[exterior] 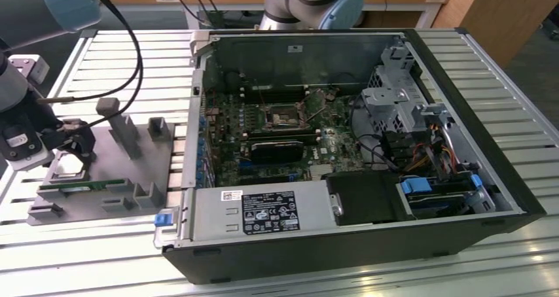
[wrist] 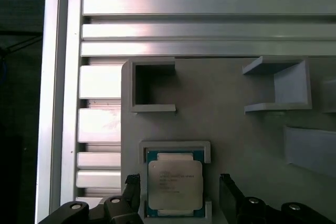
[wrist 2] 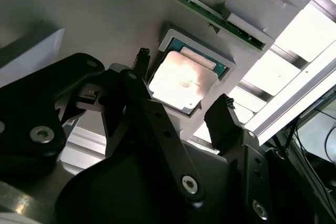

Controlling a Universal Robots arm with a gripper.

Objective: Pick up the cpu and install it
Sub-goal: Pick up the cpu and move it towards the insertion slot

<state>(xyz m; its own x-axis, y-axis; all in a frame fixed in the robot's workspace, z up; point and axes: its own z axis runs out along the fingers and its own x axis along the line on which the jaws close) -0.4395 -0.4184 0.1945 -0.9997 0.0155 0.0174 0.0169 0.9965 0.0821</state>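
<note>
The cpu [wrist: 174,187], a flat square chip with a silvery top, lies in a shallow pocket of the grey fixture plate [wrist: 220,114]. My gripper [wrist: 179,182] hovers over it, open, with one black finger [wrist: 132,190] on each side of the chip and a gap to both. The second wrist view gives the same picture: the cpu [wrist 2: 181,82] sits between the two fingertips [wrist 2: 226,109] of the gripper [wrist 2: 184,77]. In the exterior view the gripper [exterior: 68,154] is at the far left over the cpu [exterior: 70,169]. The motherboard's socket [exterior: 284,118] lies inside the open computer case [exterior: 489,179].
A green memory stick [exterior: 83,186] lies on the fixture plate [exterior: 114,195] beside the cpu pocket, among upright grey holders [exterior: 122,130]. A black heatsink block [exterior: 275,150] sits in the case. The slatted metal table [exterior: 131,55] runs all round, and cables [exterior: 131,61] hang from the arm.
</note>
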